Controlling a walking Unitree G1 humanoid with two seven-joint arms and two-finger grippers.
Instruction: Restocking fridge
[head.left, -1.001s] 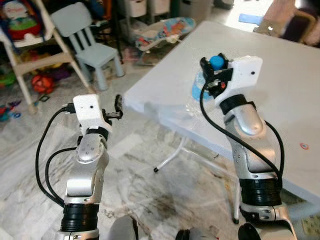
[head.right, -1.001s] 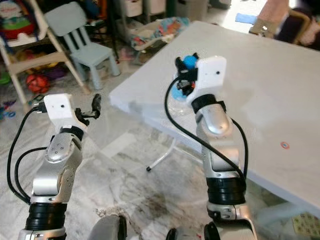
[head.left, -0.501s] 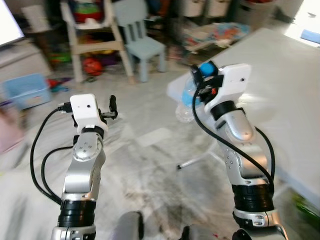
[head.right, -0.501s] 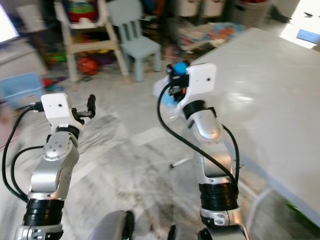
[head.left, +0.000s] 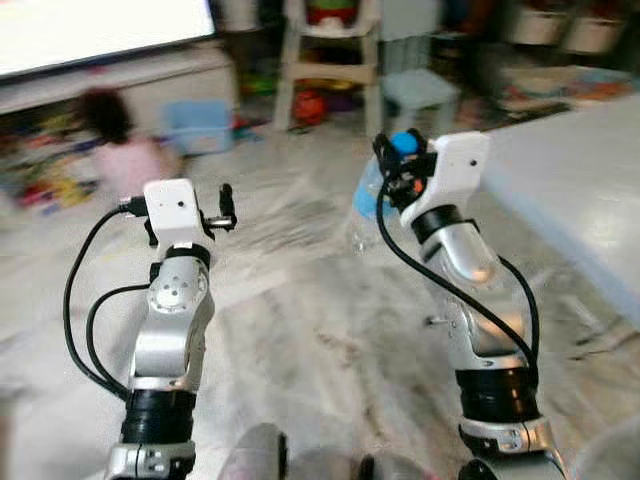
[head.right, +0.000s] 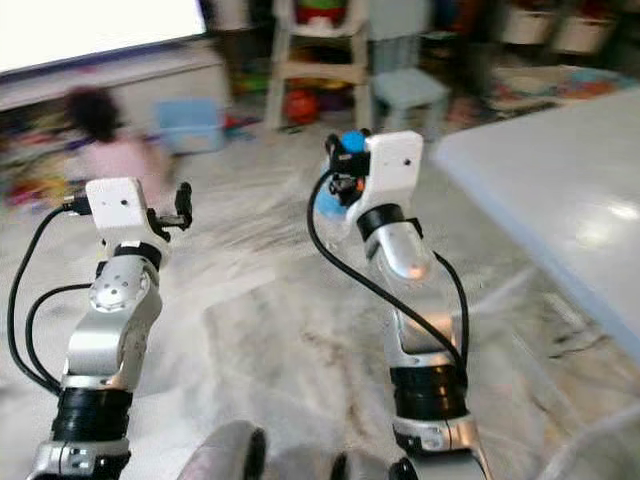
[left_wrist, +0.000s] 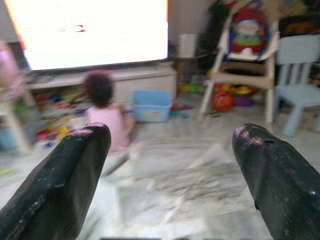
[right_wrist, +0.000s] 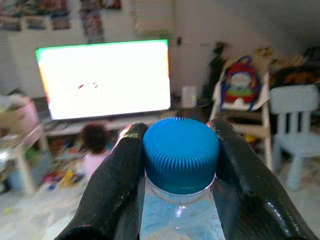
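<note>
A clear water bottle (head.left: 366, 192) with a blue cap (right_wrist: 181, 154) hangs in the air over the marble floor. My right gripper (right_wrist: 175, 128) is shut on its neck just under the cap, one black finger (right_wrist: 116, 186) on each side. The right arm is raised at chest height, right of centre. My left gripper (left_wrist: 170, 145) is open with nothing between its two black fingertips (left_wrist: 75, 160). It is held up on the left (head.left: 224, 210), lower than the right one and apart from the bottle.
The white table (head.left: 575, 185) lies at the right edge. A person (head.left: 125, 152) sits on the floor ahead left, before a bright screen (head.left: 100, 30). A blue bin (head.left: 195, 118), a wooden high chair (head.left: 325, 45) and a light blue chair (head.left: 420, 90) stand behind.
The view has swung left: the table has slid to the right edge, and the screen and the seated person have come into sight. Both arms keep their pose, bottle still held.
</note>
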